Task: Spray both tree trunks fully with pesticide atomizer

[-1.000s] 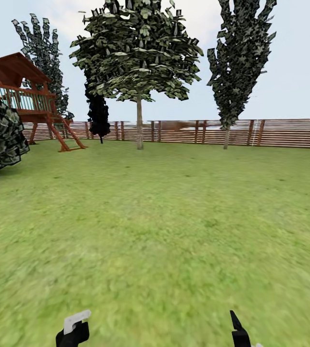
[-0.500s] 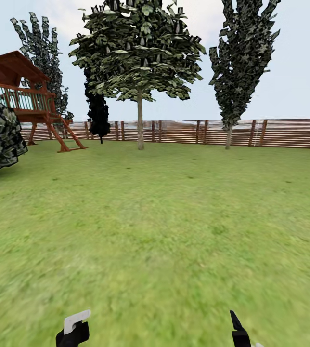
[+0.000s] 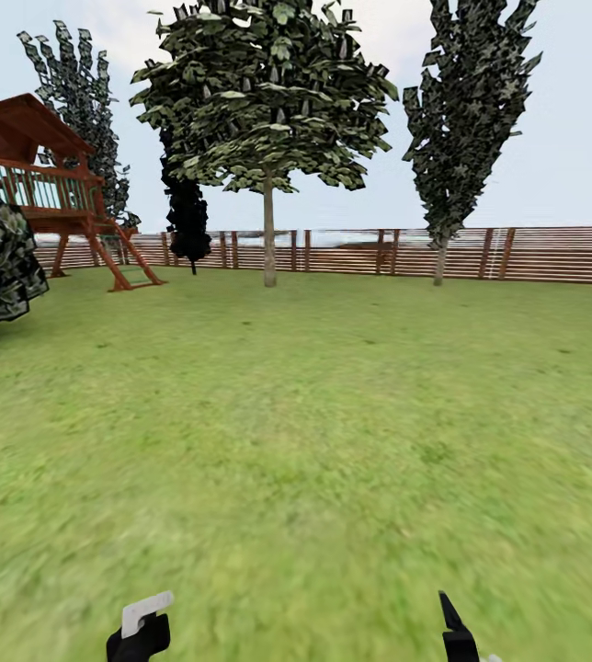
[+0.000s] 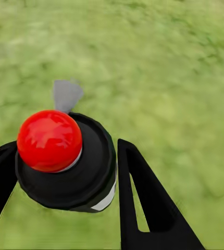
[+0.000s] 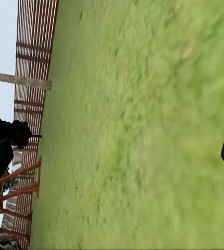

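**Atomizer in hand, trees still to spray**

You already have the pesticide atomizer (image 4: 65, 156) off the lawn: in the left wrist view your left gripper (image 4: 60, 172) has its two black fingers set against either side of the atomizer's round black cap, pinching it. The bottle looks squat from this angle, with a glossy red button on top and a small grey nozzle pointing away over the grass. In the head view the grey-white nozzle piece pokes up at the lower edge of the picture.

Your right gripper (image 3: 457, 634) shows as a single black finger tip at the lower edge of the head view; you cannot tell from these pictures whether its jaws are spread or closed, though nothing appears in it.

What remains is the spraying. The nearest broad-crowned tree (image 3: 264, 101) stands well ahead across the lawn (image 3: 333, 414), close to the fence (image 3: 535, 253) at the lawn's far edge, and its pale straight trunk (image 3: 268, 234) looks uncoated. You will likely need to drive closer first.
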You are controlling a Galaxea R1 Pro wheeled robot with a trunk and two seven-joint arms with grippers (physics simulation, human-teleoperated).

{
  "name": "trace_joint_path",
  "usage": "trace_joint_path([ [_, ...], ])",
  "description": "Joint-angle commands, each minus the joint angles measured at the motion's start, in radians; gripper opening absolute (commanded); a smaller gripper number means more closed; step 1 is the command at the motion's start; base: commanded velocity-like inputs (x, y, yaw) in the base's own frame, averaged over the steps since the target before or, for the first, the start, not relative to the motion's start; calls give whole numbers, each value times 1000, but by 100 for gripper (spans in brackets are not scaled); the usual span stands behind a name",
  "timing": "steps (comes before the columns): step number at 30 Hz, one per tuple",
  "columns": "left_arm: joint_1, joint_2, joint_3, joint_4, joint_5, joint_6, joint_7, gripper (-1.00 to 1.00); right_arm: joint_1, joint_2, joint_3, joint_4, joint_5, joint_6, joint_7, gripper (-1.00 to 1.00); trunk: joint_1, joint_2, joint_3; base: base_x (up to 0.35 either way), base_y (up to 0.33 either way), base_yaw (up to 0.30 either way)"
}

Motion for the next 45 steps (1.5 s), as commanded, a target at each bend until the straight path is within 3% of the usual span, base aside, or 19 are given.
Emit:
trace_joint_path([
  [1, 0, 0, 0, 0, 0, 0, 0, -100, 0, 0, 0, 0, 0, 0, 0, 100, 0, 0, 0, 323, 118, 0],
  [45, 0, 0, 0, 0, 0, 0, 0, -100, 0, 0, 0, 0, 0, 0, 0, 100, 0, 0, 0, 323, 118, 0],
])
